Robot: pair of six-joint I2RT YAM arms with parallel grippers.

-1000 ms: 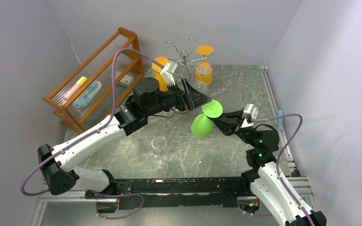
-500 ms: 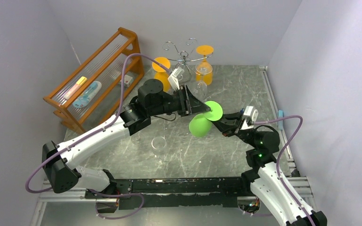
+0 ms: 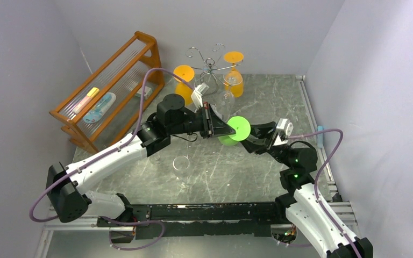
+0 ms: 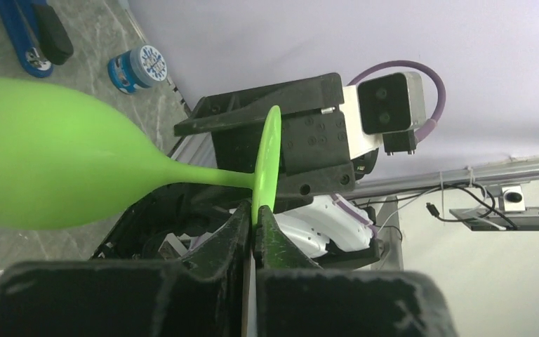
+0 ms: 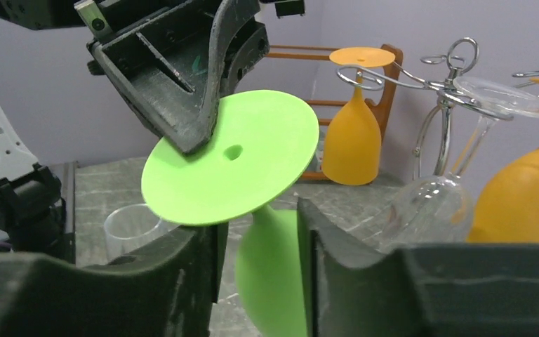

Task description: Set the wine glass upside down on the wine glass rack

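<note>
**Desk:** What is centre frame?

**Photographer:** A green wine glass (image 3: 240,129), held in the air above the grey marbled table (image 3: 215,177), between the two arms. Its round foot faces up toward the overhead camera. The bowl slants down and to the left beneath it.

**Desk:** Who has it?

**Photographer:** The left gripper (image 3: 221,129) is pinched tight on the rim of the foot. Its wrist view shows both fingers (image 4: 274,242) pressed against the thin green disc. The right gripper (image 3: 249,140) sits on the other side of the foot, its fingers (image 5: 147,288) set narrowly either side of the stem where it meets the bowl. Whether they actually clamp the glass, I cannot tell.

**Desk:** And the rack?

**Photographer:** The chrome wine glass rack (image 3: 209,63) stands at the far edge of the table, behind the green glass and apart from it. Two orange glasses (image 3: 233,78) hang upside down from its curled arms, one on each side. A hanging clear glass (image 5: 428,210) is hooked by its foot beside them, bowl down.

**Desk:** Anything else?

**Photographer:** An upright clear glass (image 3: 182,164) stands on the table near the left arm — and an orange wooden shelf (image 3: 113,70) runs along the left wall.
</note>
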